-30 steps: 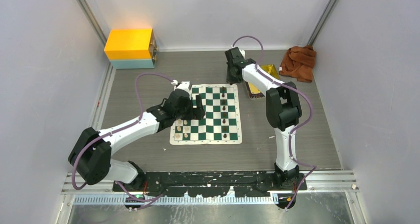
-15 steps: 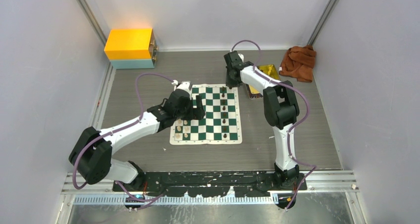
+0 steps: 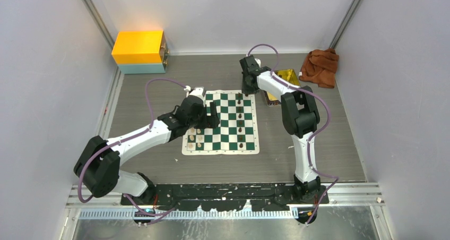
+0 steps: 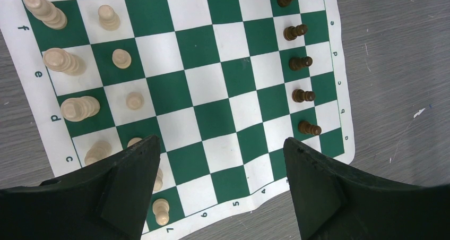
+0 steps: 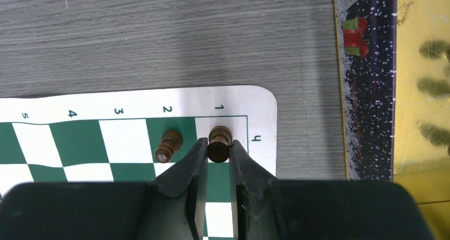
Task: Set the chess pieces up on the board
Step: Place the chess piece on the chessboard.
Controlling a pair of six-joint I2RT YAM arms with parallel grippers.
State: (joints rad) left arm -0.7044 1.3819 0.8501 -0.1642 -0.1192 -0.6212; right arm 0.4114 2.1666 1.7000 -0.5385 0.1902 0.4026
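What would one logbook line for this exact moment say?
right gripper: shut on dark piece at corner square of board | left gripper: open, empty, above board by cream pieces

the bench [image 5: 159,38] looks like grey wood-grain laminate, matt, with fine scratches. the board [image 4: 212,91] is a smooth printed mat with little shine (vinyl or paper, can't tell). the dark chess piece [image 5: 219,133] has a satiny brown turned-wood look; the cream chess pieces [image 4: 55,59] look like pale turned wood. the fingers of the right hand [image 5: 217,143] and left hand [image 4: 220,144] are matt black plastic. the tray [image 5: 419,11] shines glossy gold. the cloth [image 3: 319,66] is rust-brown, soft, crumpled.
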